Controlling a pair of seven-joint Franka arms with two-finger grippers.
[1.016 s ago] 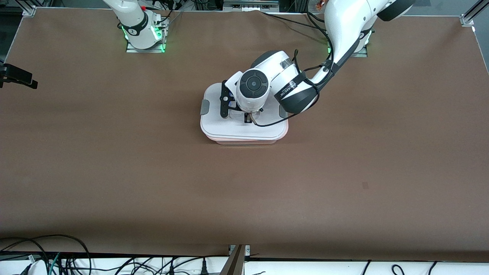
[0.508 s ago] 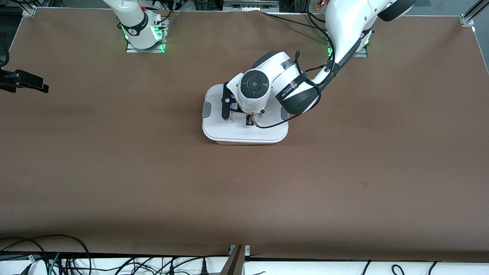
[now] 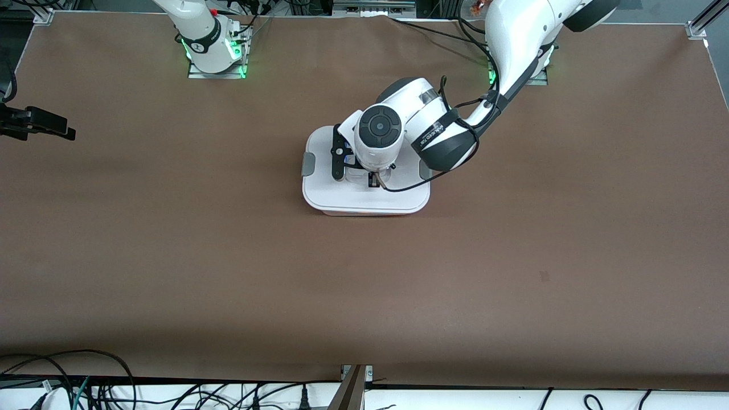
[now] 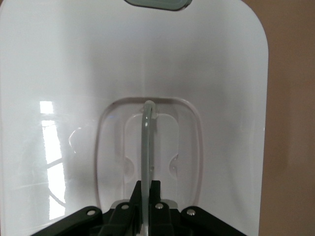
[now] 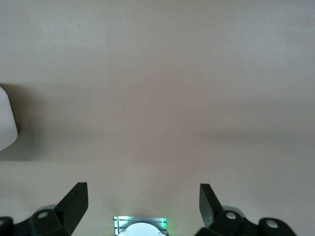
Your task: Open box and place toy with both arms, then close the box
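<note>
A brown table [image 3: 171, 256] carries only the lidded box [image 3: 364, 199] mid-table.

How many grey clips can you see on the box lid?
2. One grey clip sits on the lid edge toward the right arm's end of the table; the other grey clip peeks out beside the left arm, toward its end.

Wide brown matte table covering [image 3: 171, 256] spans nearly whole scene, faint dark mark [image 3: 544, 276] on it toward left arm's end. Aluminium frame rails [image 3: 699, 23] at corners. White ledge [image 3: 455, 398] along nearest edge, black cables [image 3: 68, 376] tangled there. Green indicator glow [image 3: 239, 54] by metal base plate. Light even, soft shadows.
</note>
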